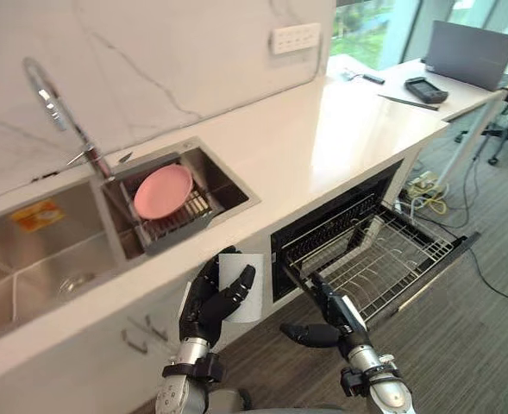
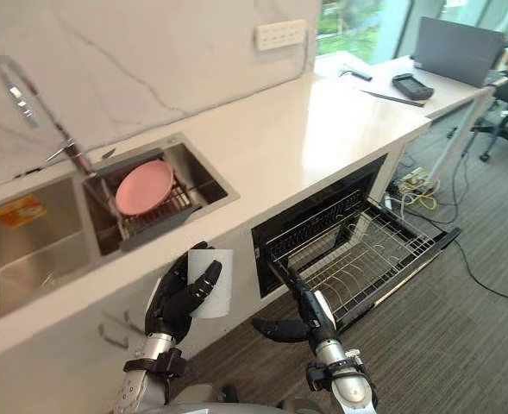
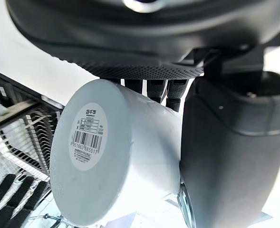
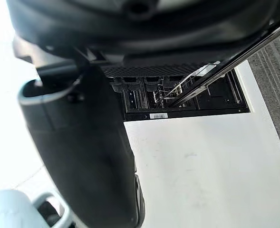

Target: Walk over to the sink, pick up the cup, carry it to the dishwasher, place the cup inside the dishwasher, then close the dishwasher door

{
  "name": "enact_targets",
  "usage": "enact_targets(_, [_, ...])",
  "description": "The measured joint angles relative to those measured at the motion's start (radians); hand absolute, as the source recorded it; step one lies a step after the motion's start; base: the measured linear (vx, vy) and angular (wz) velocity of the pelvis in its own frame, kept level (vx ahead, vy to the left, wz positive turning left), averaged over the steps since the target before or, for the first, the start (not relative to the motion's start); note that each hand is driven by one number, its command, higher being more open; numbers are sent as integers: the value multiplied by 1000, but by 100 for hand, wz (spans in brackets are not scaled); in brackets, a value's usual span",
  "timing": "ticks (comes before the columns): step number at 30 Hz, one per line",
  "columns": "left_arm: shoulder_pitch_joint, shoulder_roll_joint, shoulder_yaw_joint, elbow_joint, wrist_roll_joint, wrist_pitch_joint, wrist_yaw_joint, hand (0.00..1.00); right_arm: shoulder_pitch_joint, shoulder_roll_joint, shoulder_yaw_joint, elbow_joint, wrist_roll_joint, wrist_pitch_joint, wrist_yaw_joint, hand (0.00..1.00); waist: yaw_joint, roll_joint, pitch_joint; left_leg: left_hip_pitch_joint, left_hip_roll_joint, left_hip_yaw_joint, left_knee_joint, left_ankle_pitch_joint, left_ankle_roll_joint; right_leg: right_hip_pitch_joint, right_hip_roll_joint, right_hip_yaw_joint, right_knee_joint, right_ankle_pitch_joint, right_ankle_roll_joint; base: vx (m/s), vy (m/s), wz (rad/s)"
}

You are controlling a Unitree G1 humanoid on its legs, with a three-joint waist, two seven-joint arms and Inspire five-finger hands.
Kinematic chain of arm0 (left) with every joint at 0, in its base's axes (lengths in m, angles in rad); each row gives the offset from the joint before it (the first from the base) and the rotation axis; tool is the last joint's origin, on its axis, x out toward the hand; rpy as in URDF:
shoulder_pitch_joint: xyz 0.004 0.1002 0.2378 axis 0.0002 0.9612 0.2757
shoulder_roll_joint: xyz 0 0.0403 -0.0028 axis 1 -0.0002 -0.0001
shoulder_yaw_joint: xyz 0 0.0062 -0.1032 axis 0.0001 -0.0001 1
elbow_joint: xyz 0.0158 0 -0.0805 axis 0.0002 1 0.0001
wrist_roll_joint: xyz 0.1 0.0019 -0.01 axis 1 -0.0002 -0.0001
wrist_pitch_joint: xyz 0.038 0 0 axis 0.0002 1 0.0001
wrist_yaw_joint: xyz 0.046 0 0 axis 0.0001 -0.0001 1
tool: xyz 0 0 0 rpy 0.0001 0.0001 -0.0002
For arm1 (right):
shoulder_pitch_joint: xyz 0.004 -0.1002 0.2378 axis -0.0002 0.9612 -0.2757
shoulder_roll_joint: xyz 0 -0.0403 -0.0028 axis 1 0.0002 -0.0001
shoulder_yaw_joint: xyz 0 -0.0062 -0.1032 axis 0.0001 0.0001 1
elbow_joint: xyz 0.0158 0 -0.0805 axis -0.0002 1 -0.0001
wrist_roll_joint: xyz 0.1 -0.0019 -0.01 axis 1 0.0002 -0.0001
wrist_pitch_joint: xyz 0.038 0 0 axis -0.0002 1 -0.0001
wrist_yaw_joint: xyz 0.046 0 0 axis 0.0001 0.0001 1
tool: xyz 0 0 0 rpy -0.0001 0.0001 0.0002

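At the far left, a curved tap [image 1: 51, 99] stands over a steel sink [image 1: 38, 250]. In the sink's right basin a pink plate [image 1: 162, 191] lies on a drain rack [image 1: 181, 227]. In front of the counter edge, just right of the sink, the left hand [image 1: 203, 309] holds the white cup [image 1: 236, 261]. Its fingers and thumb are wrapped round the cup's side, and the labelled base [image 3: 85, 137] faces the wrist camera. The right hand [image 1: 329, 326] hangs near the front left corner of the dishwasher [image 1: 340, 216]. Its fingers are fairly straight and apart, with the thumb out to the left, and it grips nothing. The dishwasher is open, its wire rack [image 1: 391, 259] pulled out over the lowered door. Far right, a laptop [image 1: 469, 52] sits on a desk [image 1: 460, 99].
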Motion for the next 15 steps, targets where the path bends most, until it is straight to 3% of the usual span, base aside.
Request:
enact_targets(4, [8, 8, -39, -24, 17, 12, -20, 0, -42, 22, 3, 50, -1, 0, 1, 100, 4, -2, -1, 147, -1, 30, -122, 4, 8, -9, -38, -150, 162, -13, 27, 195, 91, -29])
enact_targets(5, [4, 18, -39, -25, 17, 11, -28, 0, -57, 27, 4, 67, -6, 0, -5, 100, 3, -6, -5, 180, -4, 40, -143, 4, 9, -20, -91, -228, 214, -49, 6, 72, 76, -24])
enact_targets(6, [-3, 27, -39, -25, 17, 8, -29, 0, -65, 27, 4, 76, -18, -2, -12, 100, 1, -9, -14, 187, -7, 49, -159, 2, 8, -44, -142, -275, 214, -52, 15, 35, 49, -19])
enact_targets(7, [-15, 33, -35, -25, 17, 7, -27, 0, -68, 28, 4, 79, -19, -4, -16, 100, 1, -22, -19, 189, -8, 49, -161, 0, 7, -54, -163, -287, 191, -44, 23, 32, -14, -10])
enact_targets(8, [-45, 47, -17, -26, 17, 6, -21, 0, -71, 29, 5, 83, -20, -4, -18, 100, 2, -45, -13, 188, -16, 49, -156, -4, -1, -64, -191, -292, 122, 29, 33, 50, -111, 4])
enact_targets(9, [-76, 52, 8, -18, 16, 13, -8, 0, -72, 25, 2, 98, -21, -4, -19, 100, -6, -51, -7, 184, -8, 37, -140, -7, -14, -45, -181, -280, 86, 29, 53, 45, -142, 1])
enact_targets(11, [-97, 41, 54, -12, 14, 16, 14, 0, -72, 13, 1, 108, -23, -3, -25, 100, -12, -39, -5, 161, 16, 32, -125, -12, -27, -20, -147, -283, 6, 52, 57, 10, -159, -7])
enact_targets(15, [-109, 31, 88, -11, 14, 13, 28, 0, -68, -2, -4, 119, -23, 11, -41, 100, -20, -37, 0, 149, 42, 20, -138, -9, -34, -1, -98, -287, -82, 98, 37, -37, -91, -7])
